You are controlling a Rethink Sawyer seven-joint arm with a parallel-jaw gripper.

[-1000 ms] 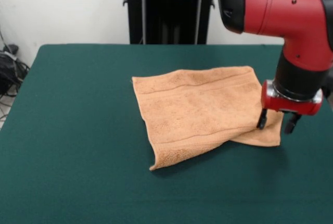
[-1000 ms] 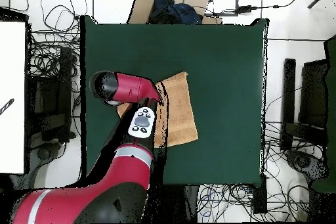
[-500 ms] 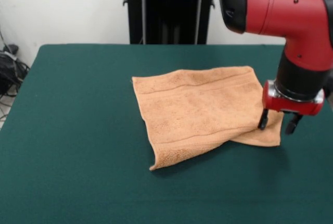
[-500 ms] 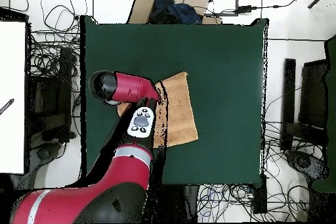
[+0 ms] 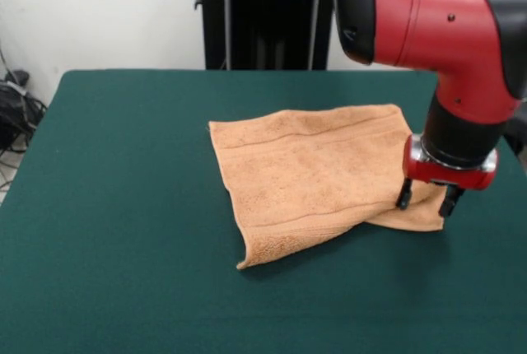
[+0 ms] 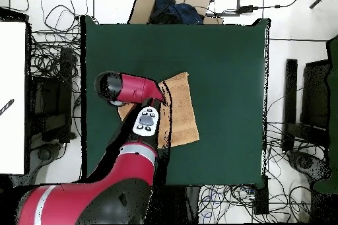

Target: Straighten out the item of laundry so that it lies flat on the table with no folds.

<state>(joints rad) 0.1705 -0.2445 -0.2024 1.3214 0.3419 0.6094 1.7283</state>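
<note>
The peach-orange towel point(image 5: 317, 173) lies near the middle of the dark green table point(image 5: 123, 206), folded over itself, with a lower layer sticking out at its right corner and woven bands across it. In the overhead view the towel point(image 6: 181, 110) is partly hidden by the arm. My gripper point(image 5: 426, 200) hangs straight down over the towel's right corner, open, with its two fingertips straddling the protruding corner just above the cloth. In the overhead view the gripper is hidden under the arm's wrist point(image 6: 145, 121).
The black pedestal point(image 5: 268, 12) stands at the table's far side. Cables and equipment point(image 6: 49, 90) lie on the floor around the table, and a cardboard box point(image 6: 173, 1) sits beyond one edge.
The gripper has moved a little to the left in the front view, further over the towel's right corner. The towel has not moved.
</note>
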